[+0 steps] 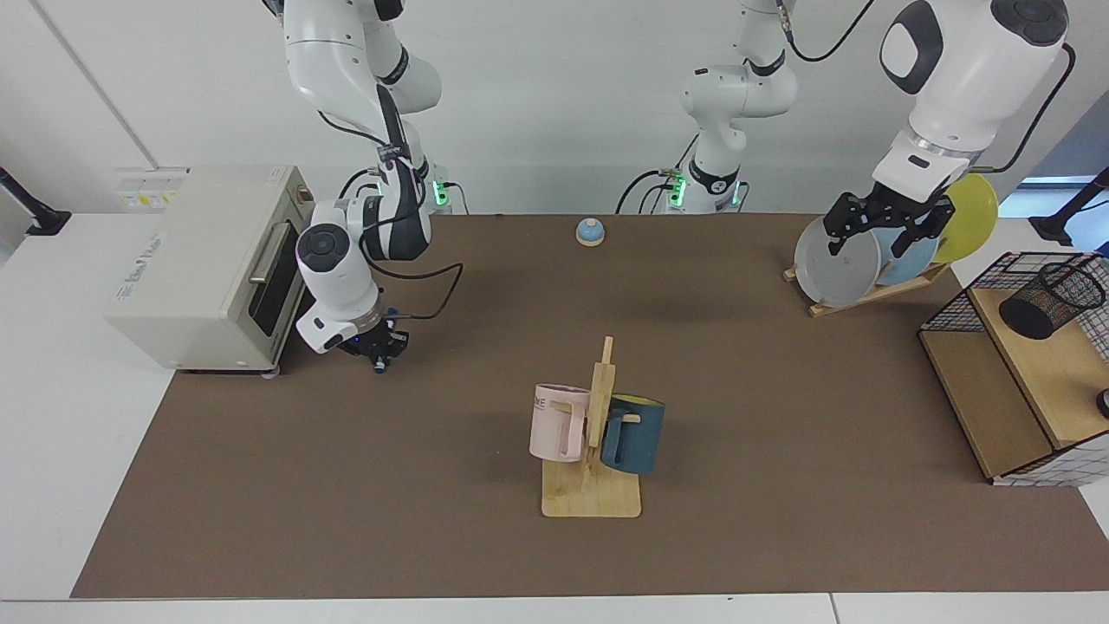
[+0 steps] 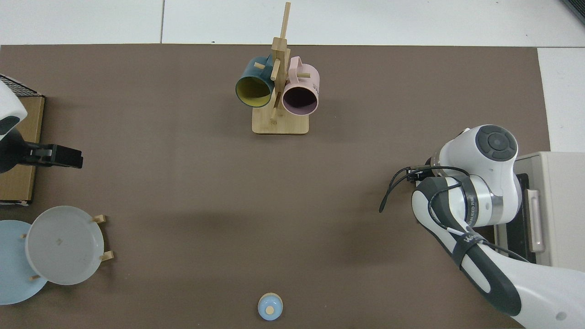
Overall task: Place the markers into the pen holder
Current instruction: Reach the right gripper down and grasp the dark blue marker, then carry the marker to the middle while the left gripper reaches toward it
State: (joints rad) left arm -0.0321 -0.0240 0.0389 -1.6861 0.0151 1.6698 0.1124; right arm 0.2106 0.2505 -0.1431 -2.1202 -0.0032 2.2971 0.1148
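The right tool [image 1: 379, 348] sat low over the brown counter [image 1: 433, 485] just in front of the toaster oven [image 1: 208, 260], pointing down with its fingers clamped on the marker [image 1: 379, 366], whose blue end poked out below them. Gripping it near one end would, I judged, leave the barrel hanging free to drop into a cup. In the top view the arm's own white body hid both the tool and the marker.

The pen holder [image 1: 1050, 299] stood upright on the upper wooden shelf of the wire-grid basket [image 1: 953, 305], well apart from the marker, at the opposite end of the counter. Its mouth faced up, so a straight drop looked possible.

The left tool [image 1: 882, 227] hung with its fingers apart above the plate rack [image 1: 875, 290], near the basket, waiting; it seemed placed to receive the marker or to steady the holder.
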